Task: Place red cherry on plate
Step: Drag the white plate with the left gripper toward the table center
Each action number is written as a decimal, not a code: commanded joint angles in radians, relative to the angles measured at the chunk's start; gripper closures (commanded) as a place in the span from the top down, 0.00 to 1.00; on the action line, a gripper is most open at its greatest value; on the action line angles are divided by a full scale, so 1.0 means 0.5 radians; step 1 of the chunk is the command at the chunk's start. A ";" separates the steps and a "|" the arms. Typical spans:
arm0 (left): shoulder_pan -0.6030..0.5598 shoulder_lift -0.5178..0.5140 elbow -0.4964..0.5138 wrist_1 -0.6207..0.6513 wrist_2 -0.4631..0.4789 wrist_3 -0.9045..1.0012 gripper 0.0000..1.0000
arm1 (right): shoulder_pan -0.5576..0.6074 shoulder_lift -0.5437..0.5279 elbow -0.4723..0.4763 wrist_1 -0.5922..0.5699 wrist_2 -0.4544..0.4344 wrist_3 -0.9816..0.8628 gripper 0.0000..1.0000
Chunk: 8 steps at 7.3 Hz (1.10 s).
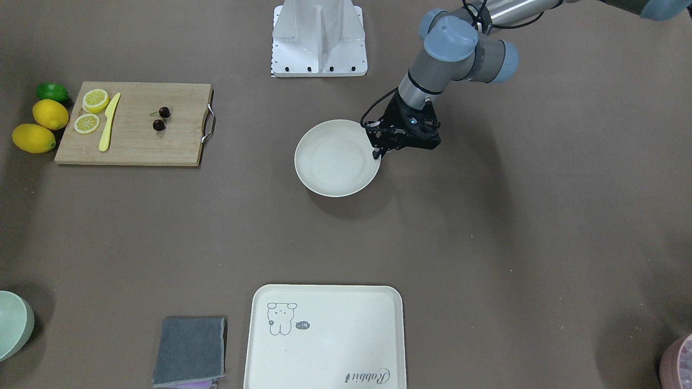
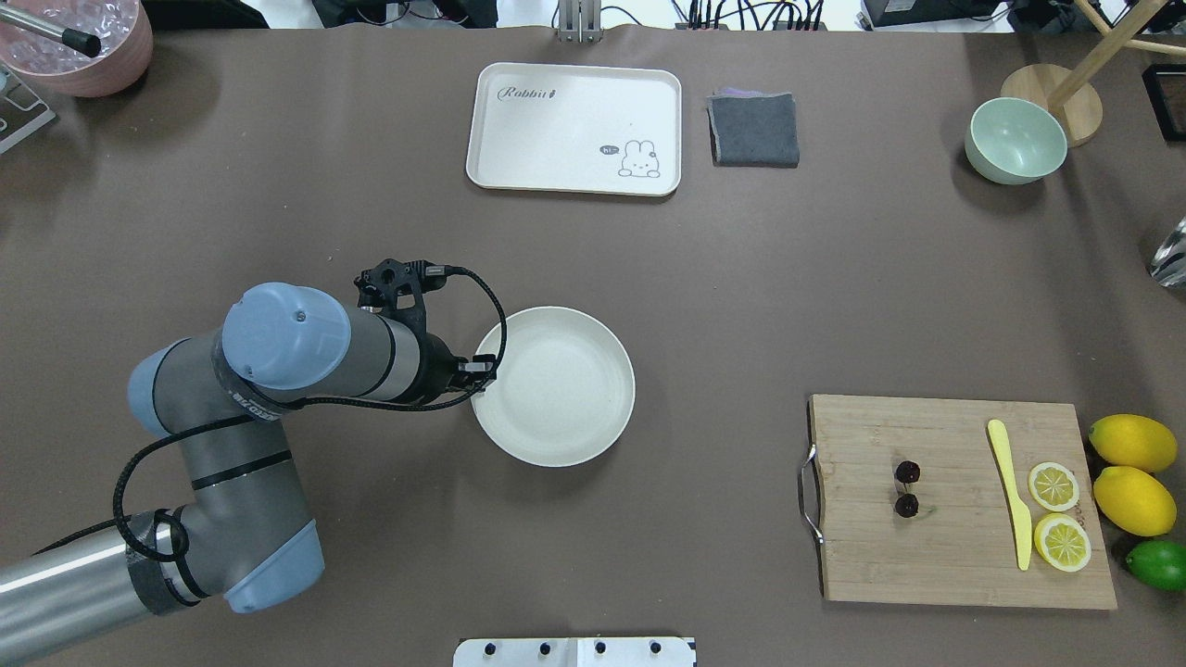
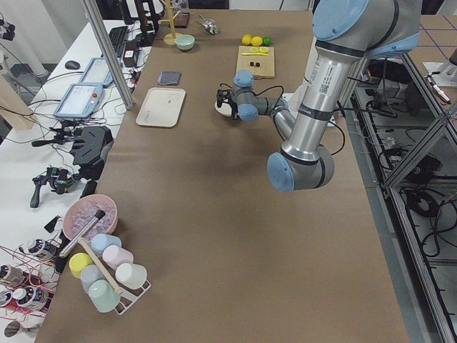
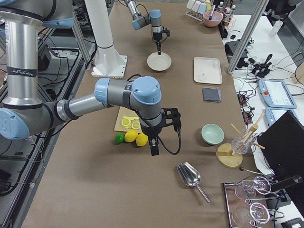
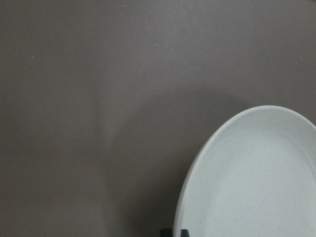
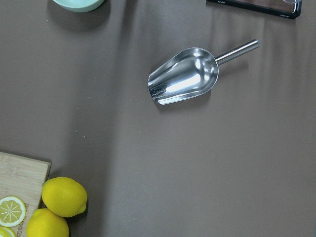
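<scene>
Red cherry [image 1: 159, 125] sits on the cutting board [image 1: 135, 143]; left fingers [image 1: 376, 151] pinch the plate [image 1: 335, 162] rim, right fingers' state unclear.

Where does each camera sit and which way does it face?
Front-facing: across the table, facing the robot base; left arm at right, left gripper at plate rim.
Overhead: behind the robot, looking forward; left arm at left; shares plate and red cherry with front-facing.
Exterior left: table's left end, looking along it; left arm near.
Exterior right: opposite end; right arm near, right gripper by lemons.
Left wrist: down onto plate rim.
Right wrist: down onto scoop, lemons; no gripper.
</scene>
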<state>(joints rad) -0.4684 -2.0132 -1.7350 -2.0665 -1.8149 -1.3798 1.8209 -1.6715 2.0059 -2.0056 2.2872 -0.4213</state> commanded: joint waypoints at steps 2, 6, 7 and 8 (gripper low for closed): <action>0.044 -0.023 0.064 -0.015 0.046 0.005 0.00 | 0.000 -0.007 -0.002 -0.002 0.003 -0.001 1.00; 0.038 -0.026 0.120 -0.082 0.046 0.029 0.73 | 0.000 -0.007 -0.002 -0.002 0.003 0.002 1.00; 0.026 -0.026 0.117 -0.082 0.043 0.029 0.97 | 0.000 -0.007 -0.002 0.001 0.003 0.002 1.00; -0.023 -0.023 0.083 -0.073 0.016 0.032 0.97 | 0.000 -0.007 -0.002 0.001 0.003 0.002 1.00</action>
<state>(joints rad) -0.4595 -2.0260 -1.6817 -2.1049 -1.7961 -1.3650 1.8208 -1.6753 2.0049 -2.0055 2.2887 -0.4205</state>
